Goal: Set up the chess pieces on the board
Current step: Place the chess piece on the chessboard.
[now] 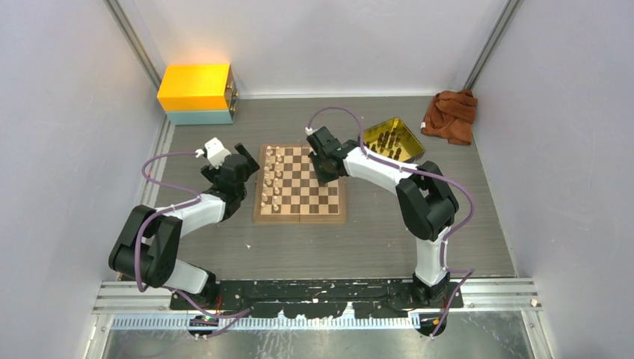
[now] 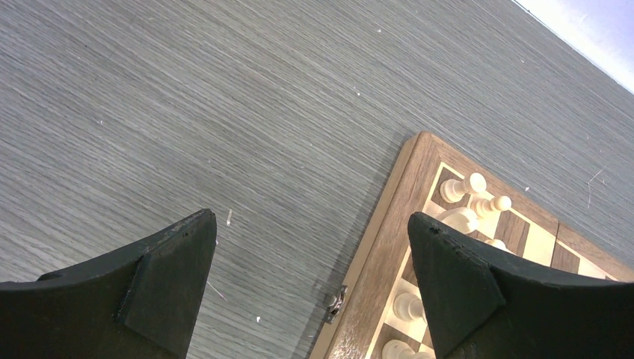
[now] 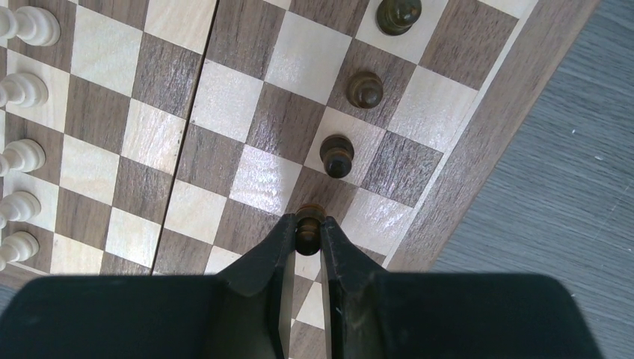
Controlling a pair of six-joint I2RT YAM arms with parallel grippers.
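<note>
The grey table (image 1: 374, 239) carries the board (image 1: 318, 198) at its middle. A yellow tray (image 1: 400, 129) that holds a cluster of dark pieces sits close to it, just off its back right corner. The board looks like a stiff, flat slab, heavy enough to stay put under light contact.

The left arm's fingers (image 2: 173, 278) stand wide apart and empty. They hang above bare table just beside the board's left border.

The right arm's fingers (image 3: 286, 239) are drawn narrow around a dark pawn (image 3: 309, 223). It hangs over the row of squares one in from the board's right border, in line with three other dark pawns (image 3: 339, 155) standing there. I cannot tell whether its base touches the square.

The cream pieces (image 1: 274, 179) fill the two rows on the opposite side.

Each piece is probably very light, rigid turned wood with a smooth, polished skin. It likely will not crush, but its round body could twist or slip between flat fingers. The broad base would keep it steady at a light nudge.

The best hold is probably across the upper body just under the head, with the piece kept upright and the squeeze firm but not hard. The neighbouring pawn is near, so the fingers should part only a little and lift straight up.
</note>
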